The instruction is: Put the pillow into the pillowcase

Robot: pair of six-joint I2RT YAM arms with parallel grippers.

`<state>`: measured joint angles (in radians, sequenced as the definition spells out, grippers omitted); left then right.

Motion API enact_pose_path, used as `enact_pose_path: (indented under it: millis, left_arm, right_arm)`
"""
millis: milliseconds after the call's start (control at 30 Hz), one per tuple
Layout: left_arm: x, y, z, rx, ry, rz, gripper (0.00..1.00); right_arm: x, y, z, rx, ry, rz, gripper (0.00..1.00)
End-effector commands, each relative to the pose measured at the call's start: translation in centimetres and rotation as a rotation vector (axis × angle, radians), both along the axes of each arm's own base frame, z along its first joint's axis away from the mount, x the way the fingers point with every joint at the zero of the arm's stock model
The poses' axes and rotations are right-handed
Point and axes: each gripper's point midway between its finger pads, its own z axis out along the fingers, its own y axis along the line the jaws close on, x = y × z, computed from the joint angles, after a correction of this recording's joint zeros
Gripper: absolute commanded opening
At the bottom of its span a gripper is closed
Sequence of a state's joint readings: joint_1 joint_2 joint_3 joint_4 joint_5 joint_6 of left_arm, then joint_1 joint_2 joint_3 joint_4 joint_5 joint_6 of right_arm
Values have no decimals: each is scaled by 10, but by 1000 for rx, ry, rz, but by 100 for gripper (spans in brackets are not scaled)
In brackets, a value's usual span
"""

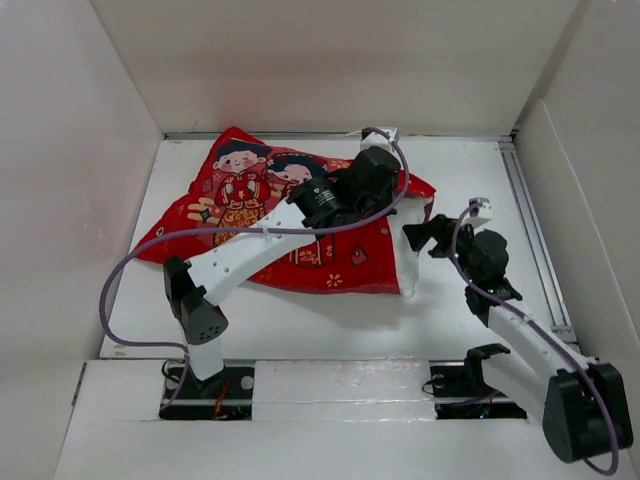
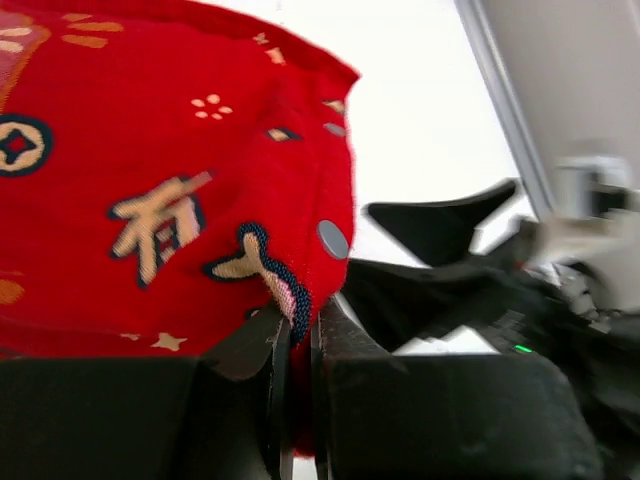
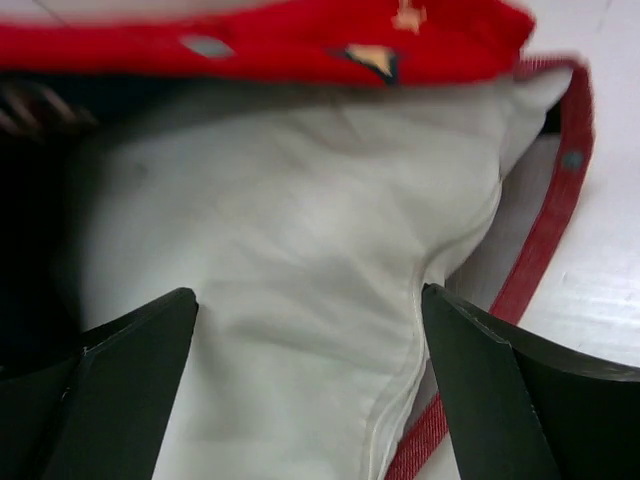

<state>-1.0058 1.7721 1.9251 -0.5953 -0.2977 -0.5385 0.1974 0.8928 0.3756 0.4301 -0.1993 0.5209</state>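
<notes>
The red pillowcase lies on the table, printed side up. The white pillow shows at its right-hand opening. My left gripper reaches across the case and is shut on the upper hem of the opening, holding that red edge up. My right gripper stands at the opening with its jaws wide apart. The pillow's seamed end lies between its fingers, ungripped. The case's top lip sits above the pillow and its lower hem beneath.
White walls enclose the table on three sides. A metal rail runs along the right edge. The left arm's purple cable loops over the pillowcase's near left part. The right gripper's black fingers show close beside the left one.
</notes>
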Motion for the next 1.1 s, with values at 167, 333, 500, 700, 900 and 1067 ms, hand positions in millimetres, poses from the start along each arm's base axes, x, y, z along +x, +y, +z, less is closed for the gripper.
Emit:
enact_pose_path:
  millis: [167, 333, 500, 700, 900, 1067]
  left_arm:
    - [-29, -6, 79, -166, -79, -120, 0]
    - [-49, -33, 85, -207, -60, -254, 0]
    - [-60, -52, 109, -245, -39, -357, 0]
    - [-103, -69, 141, -331, -47, -488, 0]
    - [-144, -91, 102, -260, -6, -570, 0]
    - [-161, -83, 153, -365, -46, -648, 0]
  right_arm:
    - [-2, 63, 2, 136, -108, 292, 99]
    - [-25, 128, 51, 295, -380, 600, 77]
    - [-12, 146, 90, 426, -493, 651, 0]
    - [11, 135, 174, 524, -662, 591, 0]
    - [19, 144, 199, 459, -666, 363, 0]
    - [35, 171, 121, 504, -568, 325, 0]
